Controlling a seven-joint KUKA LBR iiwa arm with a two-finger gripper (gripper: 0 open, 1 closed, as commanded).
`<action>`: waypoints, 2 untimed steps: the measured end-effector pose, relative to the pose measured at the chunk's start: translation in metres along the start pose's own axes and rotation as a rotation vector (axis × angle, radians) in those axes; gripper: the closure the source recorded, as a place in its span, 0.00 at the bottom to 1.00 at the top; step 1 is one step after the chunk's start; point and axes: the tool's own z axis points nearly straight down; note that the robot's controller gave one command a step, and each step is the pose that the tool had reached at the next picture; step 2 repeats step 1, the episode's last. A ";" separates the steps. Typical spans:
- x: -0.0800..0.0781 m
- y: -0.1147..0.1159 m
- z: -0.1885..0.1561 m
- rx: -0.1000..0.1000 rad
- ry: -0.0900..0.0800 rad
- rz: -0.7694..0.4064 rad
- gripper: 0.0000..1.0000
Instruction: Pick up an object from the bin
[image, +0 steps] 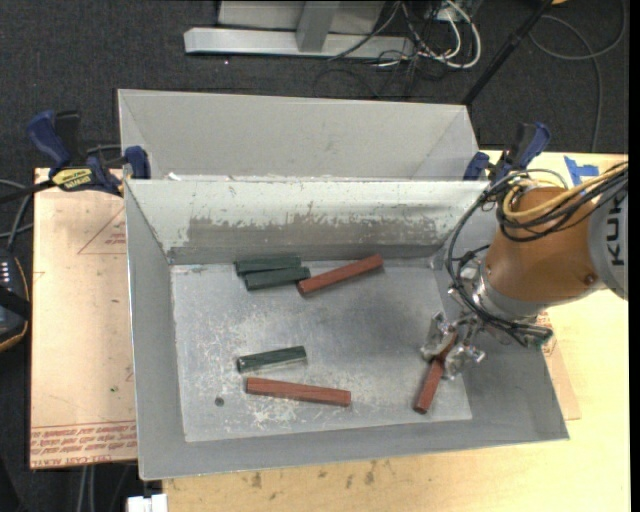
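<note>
Gripper (452, 348) is low in the grey bin (150, 320) on my screen, close to the right wall and near the front. It sits right at the upper end of a short red-brown bar (428, 390), which lies on the floor tilted, its lower end pointing to the front edge. From this angle I cannot tell how far the gripper is open, or whether it has hold of the bar; the metal parts hide the contact. The arm's orange cover (540, 255) hangs over the right rim. Well apart to the left lies a long red-brown bar (298, 391) with a dark green bar (271, 359) just behind it. Along the back wall I see a pair of dark green bars (270, 273) touching each other, and beside them a slanted red-brown bar (340, 276).
</note>
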 end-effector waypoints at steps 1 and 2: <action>-0.043 -0.004 -0.175 -0.002 0.006 -0.105 1.00; -0.043 -0.004 -0.175 -0.002 0.006 -0.105 1.00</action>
